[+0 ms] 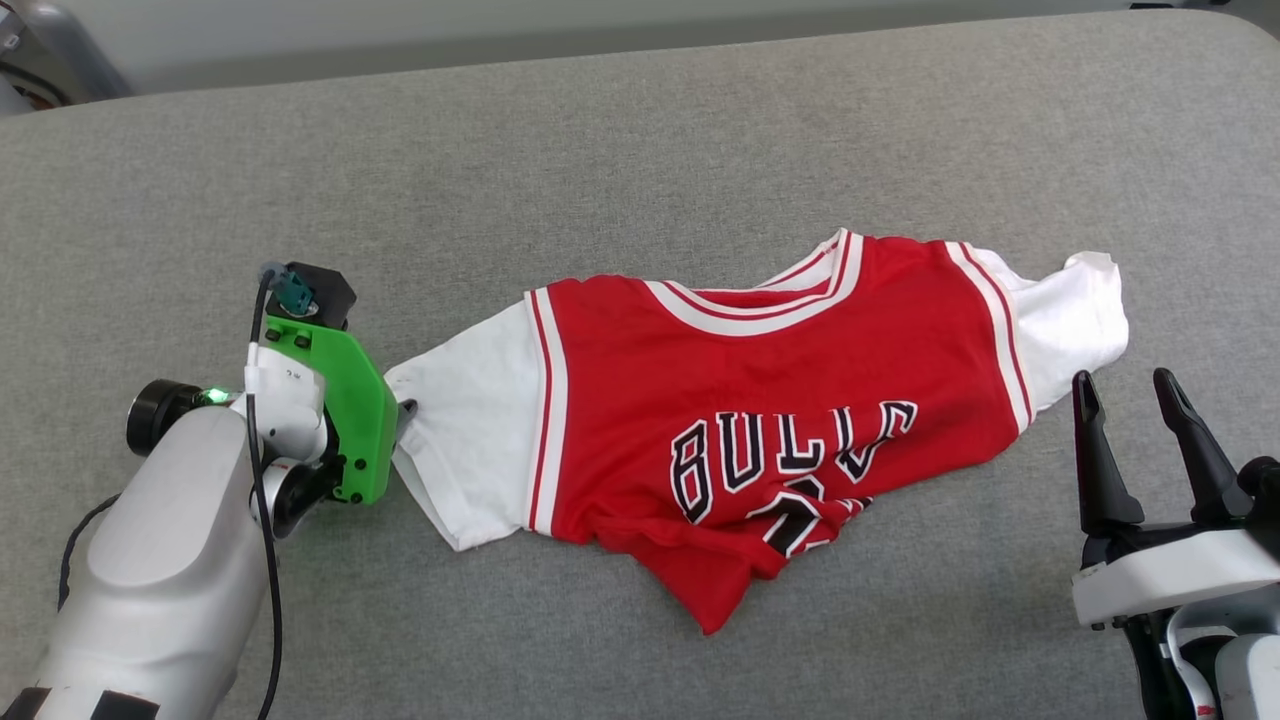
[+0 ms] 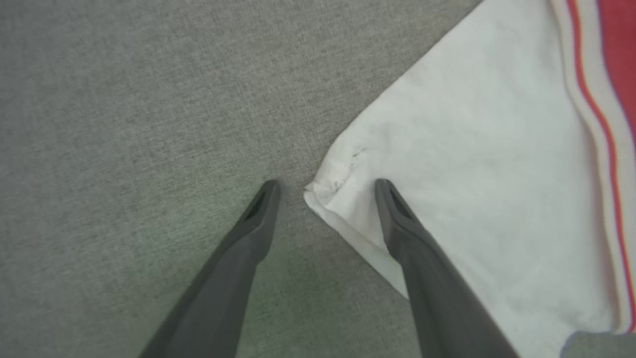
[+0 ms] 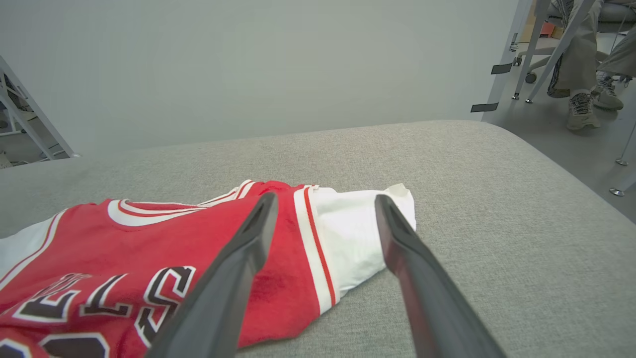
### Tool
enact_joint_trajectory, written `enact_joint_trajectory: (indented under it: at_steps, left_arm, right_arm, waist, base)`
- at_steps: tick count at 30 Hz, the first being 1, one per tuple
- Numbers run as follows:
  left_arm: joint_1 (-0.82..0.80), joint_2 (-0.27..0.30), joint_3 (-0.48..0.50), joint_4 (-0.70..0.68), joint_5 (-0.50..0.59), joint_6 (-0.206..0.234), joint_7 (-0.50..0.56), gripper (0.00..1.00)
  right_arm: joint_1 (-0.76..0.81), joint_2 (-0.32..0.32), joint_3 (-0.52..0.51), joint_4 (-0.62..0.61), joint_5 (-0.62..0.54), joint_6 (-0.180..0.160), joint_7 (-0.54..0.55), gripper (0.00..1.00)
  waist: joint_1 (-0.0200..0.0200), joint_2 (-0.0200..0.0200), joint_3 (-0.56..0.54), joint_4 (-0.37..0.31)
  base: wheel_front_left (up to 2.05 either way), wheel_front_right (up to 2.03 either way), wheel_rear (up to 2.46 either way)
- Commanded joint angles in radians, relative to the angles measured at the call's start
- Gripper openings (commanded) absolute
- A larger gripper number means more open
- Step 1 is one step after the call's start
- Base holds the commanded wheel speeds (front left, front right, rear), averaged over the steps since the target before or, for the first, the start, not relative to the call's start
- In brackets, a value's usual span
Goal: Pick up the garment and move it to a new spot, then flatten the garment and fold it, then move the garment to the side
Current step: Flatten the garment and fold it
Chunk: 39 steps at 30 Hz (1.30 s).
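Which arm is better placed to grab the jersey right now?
Left. The left gripper, open, straddles a white sleeve corner of the jersey, fingertips at the cloth. The right gripper, also open, sits beside the other sleeve, around no fabric.

I look down on a broad surface [image 1: 640,130] covered in grey woven fabric, its far edge and corner rounded. Behind it stands a plain pale wall [image 3: 248,64], evenly lit. Past the right corner, slim metal furniture legs [image 3: 532,47] stand on the grey floor [image 3: 546,129], where a seated person's shoes [image 3: 580,110] rest. At my left is a slanted white frame [image 3: 30,119].
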Motion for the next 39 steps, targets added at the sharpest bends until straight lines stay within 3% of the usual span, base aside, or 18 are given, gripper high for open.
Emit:
enact_joint_trajectory:
  at_steps: [1, 5, 6, 7, 8, 16, 25, 32, 39]
  left_arm:
    - [-0.003, 0.0, -0.012, 0.031, 0.01, 0.001, -0.004, 1.0]
    - [0.016, -0.018, -0.031, 0.079, -0.001, -0.005, 0.002, 0.97]
    - [0.022, -0.023, -0.036, 0.088, -0.006, -0.007, 0.004, 0.46]
    - [0.029, -0.029, -0.039, 0.095, -0.016, -0.009, 0.002, 0.03]
    - [0.034, -0.035, -0.038, 0.1, -0.025, -0.011, -0.004, 0.0]
    - [0.059, -0.029, 0.035, 0.084, -0.073, 0.007, -0.16, 0.0]
    - [0.208, 0.039, 0.138, -0.152, -0.136, 0.077, -0.238, 0.0]
    - [0.437, 0.055, 0.152, -0.555, -0.191, 0.166, -0.17, 0.0]
    - [0.538, 0.055, 0.132, -0.831, -0.177, 0.25, -0.122, 0.0]
  right_arm:
    - [-0.018, 0.0, 0.004, -0.003, -0.006, -0.001, -0.004, 1.0]
    - [-0.017, -0.006, 0.008, -0.001, -0.008, -0.001, -0.002, 1.0]
    - [-0.016, -0.008, 0.008, 0.0, -0.009, -0.001, -0.001, 1.0]
    - [-0.015, -0.011, 0.008, 0.002, -0.01, -0.001, 0.0, 1.0]
    - [-0.015, -0.012, 0.007, 0.003, -0.01, -0.001, 0.001, 1.0]
    - [0.002, -0.023, -0.004, 0.005, -0.015, -0.001, 0.04, 1.0]
    - [0.049, -0.053, -0.014, 0.007, -0.006, -0.001, 0.186, 1.0]
    - [0.015, -0.14, -0.009, -0.042, 0.027, -0.001, 0.5, 1.0]
    - [-0.179, -0.235, -0.046, -0.068, 0.076, -0.001, 0.934, 1.0]
  waist:
    - [0.0, -0.0001, 0.004, -0.003]
    - [0.0, -0.0001, 0.003, -0.001]
    - [0.0, -0.0001, 0.001, 0.0]
    - [0.0, -0.0001, -0.001, 0.002]
    - [0.0, -0.0001, -0.005, 0.005]
    - [0.0, -0.0001, -0.049, 0.036]
    - [0.0, -0.0001, -0.099, 0.104]
    - [0.0, -0.0001, -0.077, 0.163]
    - [0.0, -0.0001, -0.001, 0.205]
  base:
    - [0.0, 0.0, 0.0]
    - [0.0, 0.0, 0.0]
    - [0.0, 0.0, 0.0]
    - [0.0, 0.0, 0.0]
    - [0.0, 0.0, 0.0]
    - [0.0, 0.0, 0.0]
    - [0.0, 0.0, 0.0]
    - [0.0, 0.0, 0.0]
    - [0.0, 0.0, 0.0]
